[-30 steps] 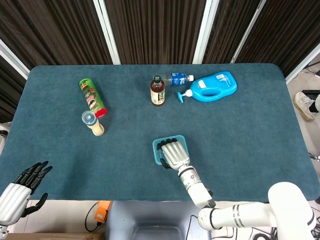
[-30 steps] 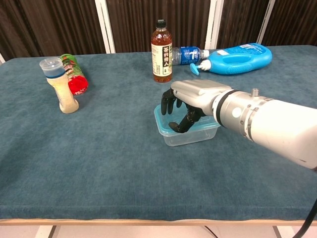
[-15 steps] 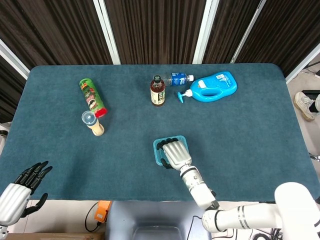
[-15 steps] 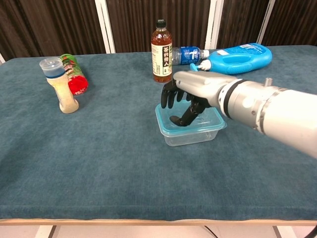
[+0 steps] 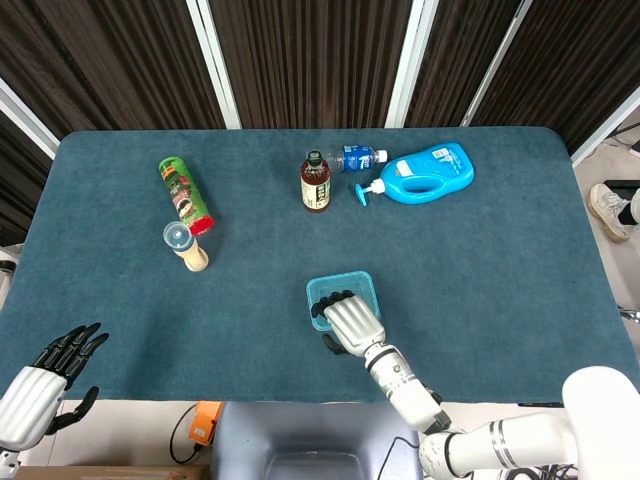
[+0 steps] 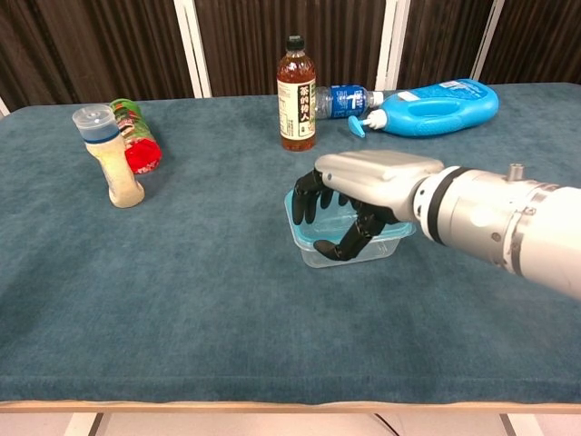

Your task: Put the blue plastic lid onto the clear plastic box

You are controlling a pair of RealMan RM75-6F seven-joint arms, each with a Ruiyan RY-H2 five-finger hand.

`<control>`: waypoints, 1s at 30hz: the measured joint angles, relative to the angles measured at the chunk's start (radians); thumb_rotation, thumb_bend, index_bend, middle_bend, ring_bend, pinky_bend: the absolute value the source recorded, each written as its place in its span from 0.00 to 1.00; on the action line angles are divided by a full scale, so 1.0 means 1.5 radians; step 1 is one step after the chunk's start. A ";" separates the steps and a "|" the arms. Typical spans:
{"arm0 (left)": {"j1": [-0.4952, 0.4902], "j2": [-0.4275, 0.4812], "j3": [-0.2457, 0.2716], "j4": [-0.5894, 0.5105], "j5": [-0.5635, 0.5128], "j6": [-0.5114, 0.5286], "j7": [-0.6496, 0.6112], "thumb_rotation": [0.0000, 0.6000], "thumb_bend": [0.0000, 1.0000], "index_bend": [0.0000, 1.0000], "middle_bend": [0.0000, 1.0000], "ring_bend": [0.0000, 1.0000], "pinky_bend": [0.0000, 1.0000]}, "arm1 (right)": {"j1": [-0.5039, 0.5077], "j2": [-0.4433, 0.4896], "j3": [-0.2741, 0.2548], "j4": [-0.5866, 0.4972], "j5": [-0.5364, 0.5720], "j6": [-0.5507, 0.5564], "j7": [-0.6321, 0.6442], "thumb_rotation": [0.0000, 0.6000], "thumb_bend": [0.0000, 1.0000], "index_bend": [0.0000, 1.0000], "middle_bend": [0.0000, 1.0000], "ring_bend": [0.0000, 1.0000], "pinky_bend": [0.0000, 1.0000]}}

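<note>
The blue plastic lid (image 5: pixel 344 287) lies on top of the clear plastic box (image 6: pixel 385 247) in the middle of the table. My right hand (image 5: pixel 351 322) hovers over the box's near side, palm down, with its dark fingers bent over the lid's left and front edge (image 6: pixel 292 211). It grips nothing that I can see. In the chest view the right hand (image 6: pixel 368 186) hides most of the lid. My left hand (image 5: pixel 42 385) hangs off the table's near left corner, fingers spread, holding nothing.
At the back stand a brown tea bottle (image 5: pixel 316 183), a water bottle lying flat (image 5: pixel 358 157) and a blue detergent jug (image 5: pixel 428 172). On the left are a green can lying down (image 5: pixel 184 194) and a capped shaker (image 5: pixel 186 247).
My right hand has drawn back from over the lid's middle toward the table's near edge. The lid and box have stayed in place. The left hand has hardly moved.
</note>
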 measured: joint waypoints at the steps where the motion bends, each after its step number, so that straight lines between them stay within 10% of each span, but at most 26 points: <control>1: 0.000 0.000 0.000 0.000 0.000 0.000 -0.001 1.00 0.43 0.00 0.00 0.00 0.16 | 0.000 -0.002 -0.001 0.001 -0.002 -0.001 0.000 1.00 0.56 0.47 0.44 0.30 0.38; 30: -0.001 0.000 0.001 0.001 0.000 -0.001 0.000 1.00 0.43 0.00 0.00 0.00 0.16 | -0.014 0.008 -0.015 -0.006 -0.029 -0.006 -0.003 1.00 0.56 0.47 0.44 0.30 0.38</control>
